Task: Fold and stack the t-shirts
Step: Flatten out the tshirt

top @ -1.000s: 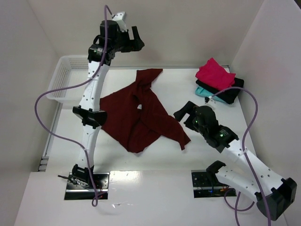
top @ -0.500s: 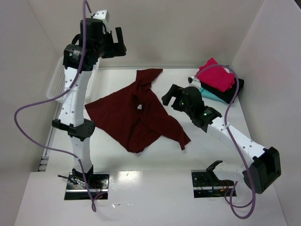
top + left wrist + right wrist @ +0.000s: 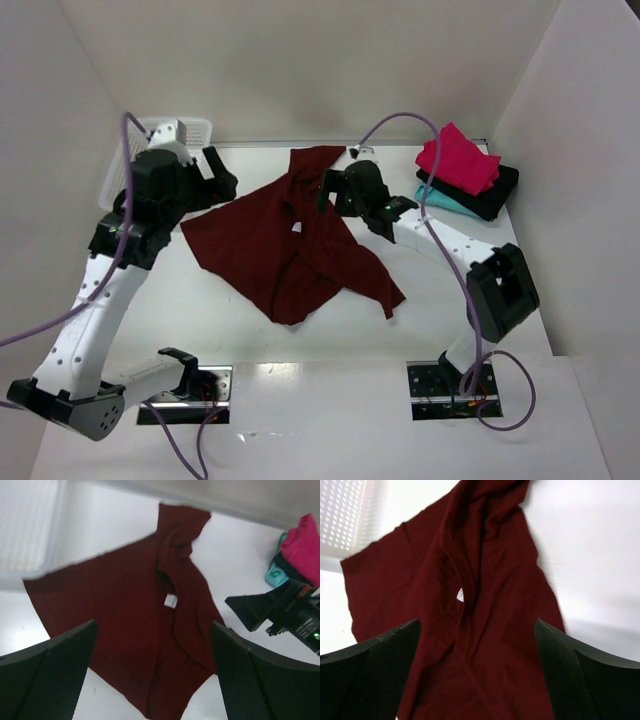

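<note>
White table point(image 3: 330, 340) carries a crumpled dark maroon cloth t-shirt point(image 3: 290, 245) at its middle; a stack of folded pink-red, black and teal t-shirts point(image 3: 458, 160) sits at the far right corner. Our left end effector point(image 3: 218, 175) and right end effector point(image 3: 330, 192) hover over the maroon one, jaws wide apart, empty.

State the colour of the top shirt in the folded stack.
The top shirt is bright pink-red, clearest in the top external view.

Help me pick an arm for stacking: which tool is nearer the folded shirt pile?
Right. The right tool is over the maroon shirt, just left of the pile; the left tool is across the shirt, beside the white basket.
</note>
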